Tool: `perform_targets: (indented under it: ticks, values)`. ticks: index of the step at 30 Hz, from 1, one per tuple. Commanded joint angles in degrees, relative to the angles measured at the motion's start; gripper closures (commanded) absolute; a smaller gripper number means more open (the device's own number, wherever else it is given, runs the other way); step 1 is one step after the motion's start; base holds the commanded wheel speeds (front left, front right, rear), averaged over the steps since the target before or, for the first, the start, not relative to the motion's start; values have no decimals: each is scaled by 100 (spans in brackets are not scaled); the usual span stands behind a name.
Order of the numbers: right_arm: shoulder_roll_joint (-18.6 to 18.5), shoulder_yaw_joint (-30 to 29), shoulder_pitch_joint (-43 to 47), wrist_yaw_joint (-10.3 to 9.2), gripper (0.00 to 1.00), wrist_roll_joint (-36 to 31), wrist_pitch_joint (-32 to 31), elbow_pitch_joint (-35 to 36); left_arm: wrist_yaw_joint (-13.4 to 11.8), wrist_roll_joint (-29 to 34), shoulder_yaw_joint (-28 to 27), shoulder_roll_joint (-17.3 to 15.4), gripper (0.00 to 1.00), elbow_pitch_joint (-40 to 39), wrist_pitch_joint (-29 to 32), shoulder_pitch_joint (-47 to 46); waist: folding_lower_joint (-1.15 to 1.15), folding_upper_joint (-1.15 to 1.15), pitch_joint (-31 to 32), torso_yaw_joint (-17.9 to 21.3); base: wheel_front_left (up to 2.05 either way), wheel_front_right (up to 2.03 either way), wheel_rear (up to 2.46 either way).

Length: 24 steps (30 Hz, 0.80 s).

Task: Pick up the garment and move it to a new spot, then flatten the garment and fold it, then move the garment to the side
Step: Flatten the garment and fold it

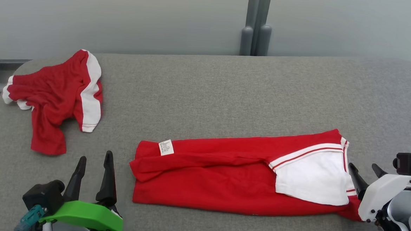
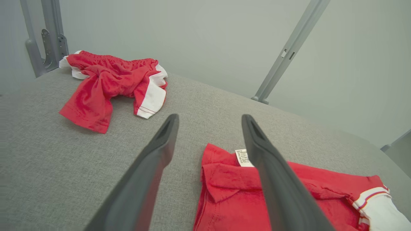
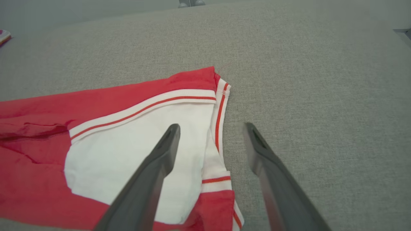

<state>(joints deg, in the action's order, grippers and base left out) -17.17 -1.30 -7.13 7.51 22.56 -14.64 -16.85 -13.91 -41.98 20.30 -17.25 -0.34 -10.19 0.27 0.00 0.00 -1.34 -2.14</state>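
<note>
The garment (image 1: 223, 179), red with a white part (image 1: 311, 177) edged by red stripes, lies on the grey tabletop (image 1: 227, 95) as a long folded band, in the near half and toward the right side. A small white label (image 1: 166, 147) shows at its left end, where the cloth is a little wrinkled and turned over. The left gripper (image 1: 96, 155) stands at the near left, just beside this left end but apart from it; its fingers are spread wide and hold nothing. The right gripper (image 1: 363, 166) is at the right end of the garment, next to the white part. Its fingers are also spread wide and empty: in the right wrist view one finger is over the white cloth and the other over bare tabletop, and I cannot tell if they touch the cloth. A pair of red shorts (image 1: 55, 97) with white side stripes lies crumpled at the far left corner of the tabletop, well apart from the garment.
</note>
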Motion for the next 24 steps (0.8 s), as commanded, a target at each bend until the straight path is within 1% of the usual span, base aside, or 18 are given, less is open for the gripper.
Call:
perform_targets:
  ticks: [1, 6, 11, 17, 23, 24]
  values:
    - [-27, -11, -117, -4, 0, 41, -29, -118, 5, 55, -4, -9, 0, -12, -40, 18, 0, 0, -83, -249, 0, 0, 0]
    - [-62, -121, -425, -4, 0, 48, -199, -856, 32, 70, 30, 17, 0, -4, -56, -90, 0, 0, -204, -560, 0, 0, 0]
    - [-28, -224, -592, -4, 0, 100, -317, -1477, 40, 55, 41, 39, 0, 36, -82, -136, 0, 0, -274, -792, 0, 0, 0]
    - [-58, -190, -624, -4, 0, 233, -455, -1843, 51, 12, 28, 54, 0, 70, -105, -123, 0, 0, -301, -909, 0, 0, 0]
    - [-8, 90, -604, 0, 0, 429, -690, -1904, 34, -30, -27, 41, 0, 105, -150, -97, 0, 0, -310, -868, 0, 0, 0]
    - [-9, 151, -603, 1, 6, 442, -716, -1887, 32, -38, -32, 42, 0, 105, -154, -105, 0, 0, -316, -852, 0, 0, 0]
